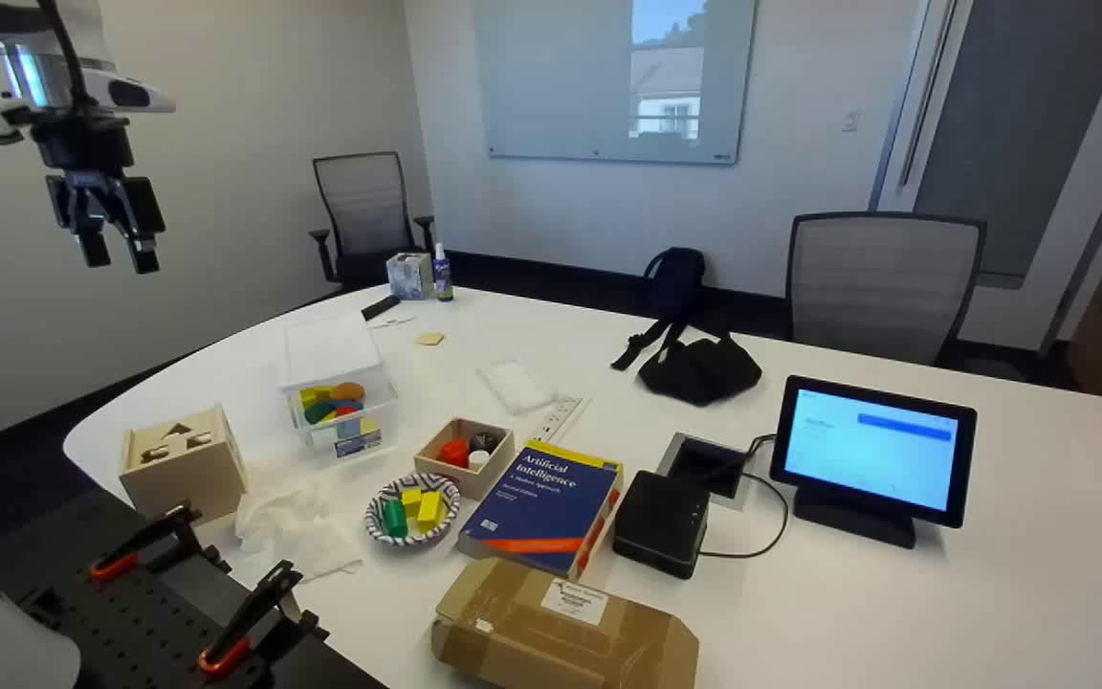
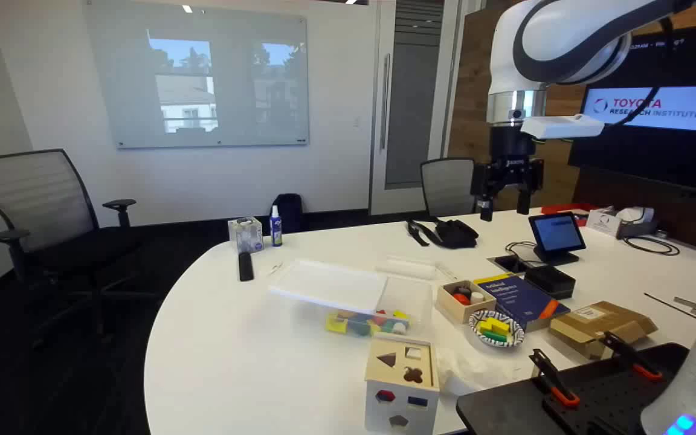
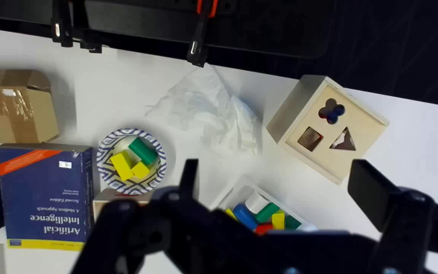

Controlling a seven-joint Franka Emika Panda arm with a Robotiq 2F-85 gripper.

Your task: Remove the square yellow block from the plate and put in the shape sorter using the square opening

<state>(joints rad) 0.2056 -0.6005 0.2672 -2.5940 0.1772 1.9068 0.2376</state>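
The plate is a small round dish with a blue zigzag rim [image 3: 160, 173]; it shows in both exterior views [image 1: 377, 526] [image 2: 475, 332]. In it lie the small square yellow block [image 3: 140, 170], a longer yellow block [image 3: 122, 165] and a green block [image 3: 143, 150]. The square yellow block also shows in an exterior view [image 1: 410, 499]. The shape sorter [image 3: 346, 152], a light wooden cube, stands apart from the plate [image 1: 183, 474] [image 2: 402, 411]. Its top has square [image 3: 310, 139], triangle and clover openings. My gripper [image 3: 276, 171] is open and empty, high above the table [image 1: 121, 258] [image 2: 505, 211].
Crumpled white tissue [image 3: 207, 114] lies between plate and sorter. A clear tub of blocks [image 1: 350, 431] stands near the sorter. A small wooden box [image 1: 460, 464], a blue book [image 1: 541, 507] and a cardboard box [image 1: 561, 632] surround the plate. Clamps [image 1: 259, 612] stick up at the mount's edge.
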